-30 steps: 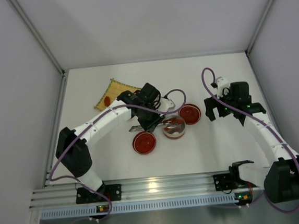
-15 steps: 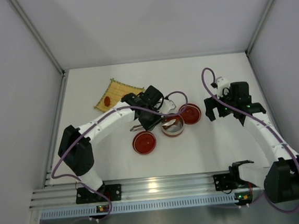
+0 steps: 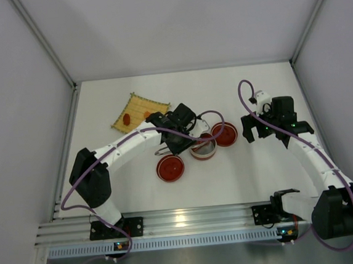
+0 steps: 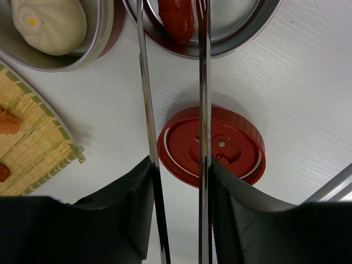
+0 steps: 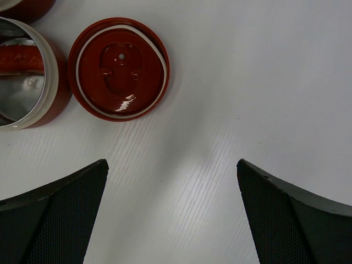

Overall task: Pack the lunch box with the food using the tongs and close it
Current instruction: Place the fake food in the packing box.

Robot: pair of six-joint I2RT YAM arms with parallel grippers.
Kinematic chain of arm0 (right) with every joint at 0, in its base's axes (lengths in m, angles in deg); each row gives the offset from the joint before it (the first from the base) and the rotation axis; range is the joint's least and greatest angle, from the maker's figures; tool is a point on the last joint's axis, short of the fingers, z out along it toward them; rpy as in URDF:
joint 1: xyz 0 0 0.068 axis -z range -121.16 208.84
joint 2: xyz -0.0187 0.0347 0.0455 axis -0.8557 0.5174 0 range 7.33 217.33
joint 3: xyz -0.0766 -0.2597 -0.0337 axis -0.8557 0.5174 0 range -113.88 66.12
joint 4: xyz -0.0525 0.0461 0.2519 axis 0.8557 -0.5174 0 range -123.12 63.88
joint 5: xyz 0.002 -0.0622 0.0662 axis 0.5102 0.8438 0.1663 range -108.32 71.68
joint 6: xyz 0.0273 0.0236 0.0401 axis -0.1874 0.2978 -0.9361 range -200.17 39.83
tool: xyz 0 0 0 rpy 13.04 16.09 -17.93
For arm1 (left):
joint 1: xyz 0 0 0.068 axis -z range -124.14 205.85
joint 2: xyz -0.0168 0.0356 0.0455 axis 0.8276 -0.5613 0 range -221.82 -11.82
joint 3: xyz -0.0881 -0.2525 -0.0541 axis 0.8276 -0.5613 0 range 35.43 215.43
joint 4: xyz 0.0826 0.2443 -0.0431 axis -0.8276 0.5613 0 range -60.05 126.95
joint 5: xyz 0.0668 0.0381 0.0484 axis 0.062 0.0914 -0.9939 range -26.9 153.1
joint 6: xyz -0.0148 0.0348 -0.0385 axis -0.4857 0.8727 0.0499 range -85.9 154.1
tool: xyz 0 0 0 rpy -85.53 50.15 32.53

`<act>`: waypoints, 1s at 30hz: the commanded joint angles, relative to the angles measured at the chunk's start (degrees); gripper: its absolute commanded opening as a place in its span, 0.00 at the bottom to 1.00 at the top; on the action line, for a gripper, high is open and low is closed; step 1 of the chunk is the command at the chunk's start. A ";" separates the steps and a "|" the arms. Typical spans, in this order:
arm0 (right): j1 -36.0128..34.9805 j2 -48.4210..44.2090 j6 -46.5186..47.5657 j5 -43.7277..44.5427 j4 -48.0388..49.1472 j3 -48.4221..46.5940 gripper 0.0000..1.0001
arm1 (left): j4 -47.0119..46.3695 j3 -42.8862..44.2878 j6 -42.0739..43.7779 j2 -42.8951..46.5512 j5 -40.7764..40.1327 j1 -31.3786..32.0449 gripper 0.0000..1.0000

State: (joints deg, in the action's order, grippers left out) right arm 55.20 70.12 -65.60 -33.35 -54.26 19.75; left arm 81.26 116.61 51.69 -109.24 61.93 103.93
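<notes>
My left gripper is partly open around the silver tongs, whose two arms run up over a red lid into a round steel lunch box tin. A red elongated food piece lies in that tin between the tong arms. Beside it, a second tin contains a white round bun. From above, the left gripper hovers by the tin. My right gripper is open over bare table, away from the food.
A yellow woven mat at the back left carries a red piece and an orange piece. One red lid lies near the front, another red lid right of the tins. White walls enclose the table.
The left arm has shifted slightly right over the tins. Its jaws have eased, so the tong arms stand wider apart. The right arm has not moved.
</notes>
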 commanded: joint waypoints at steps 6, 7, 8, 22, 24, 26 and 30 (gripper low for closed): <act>-0.14 0.06 0.64 0.09 -0.60 -0.92 0.99 | -1.74 1.43 0.44 1.45 -1.03 0.35 0.47; -0.05 0.06 0.64 0.09 -0.69 -0.83 0.99 | -1.74 1.86 0.26 1.45 -0.94 0.35 0.47; -0.14 0.06 0.64 0.09 -0.69 -0.91 0.99 | -1.56 2.04 0.34 1.62 -0.77 0.35 0.47; -0.14 0.23 0.64 -0.35 -0.60 -1.00 0.99 | 2.30 6.61 -0.36 6.80 -0.24 0.44 0.44; -0.05 0.32 0.72 -0.35 -0.60 -1.00 0.99 | 2.74 7.05 -0.88 7.77 -0.59 0.44 0.43; -0.05 0.23 0.64 -0.35 -0.77 -1.00 0.99 | 3.01 7.14 -1.41 9.52 -1.64 0.35 0.43; -0.05 0.15 0.72 -0.53 -0.78 -1.00 0.99 | 2.66 7.40 -4.21 12.87 -4.46 -1.48 0.41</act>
State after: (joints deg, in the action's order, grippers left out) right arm 55.20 70.14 -65.58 -33.40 -54.26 19.75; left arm 83.73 121.53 50.22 -100.83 60.23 103.73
